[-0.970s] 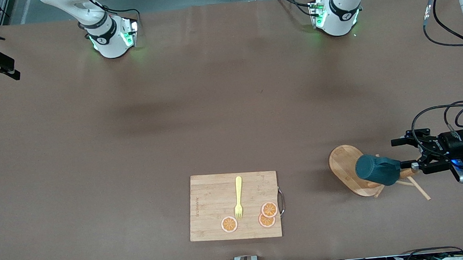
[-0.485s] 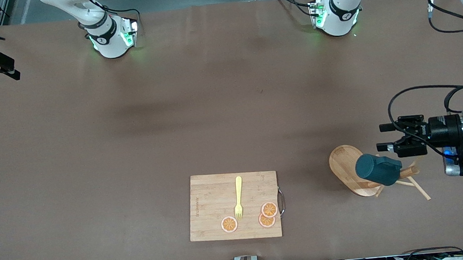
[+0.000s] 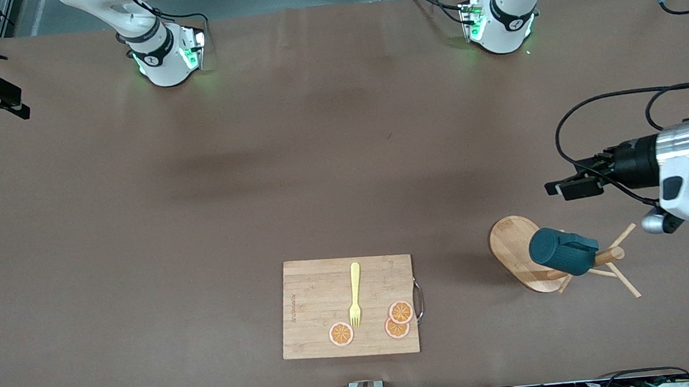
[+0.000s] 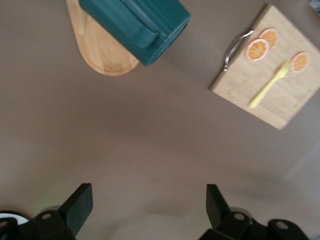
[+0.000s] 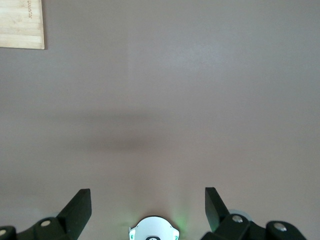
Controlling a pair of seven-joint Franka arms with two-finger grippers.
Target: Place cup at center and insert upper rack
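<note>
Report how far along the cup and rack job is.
Done: nothing visible. The cup hangs on a peg of the upper rack, which stands toward the left arm's end of the table, beside the cutting board. In hand: nothing. The left gripper is open over bare table near the rack; the right gripper waits open. Left: place the cup at the center, then insert the rack.

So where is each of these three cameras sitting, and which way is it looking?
Front view: high across the table, facing both arm bases; shows the left tool, open, over bare table beside the upper rack carrying the cup.
Left wrist view: on the left arm's wrist, looking down; its two fingers frame cup, rack and cutting board.
Right wrist view: on the waiting right arm's wrist, looking down past its open tool at table and a board corner.
Shared: all show the board.
</note>
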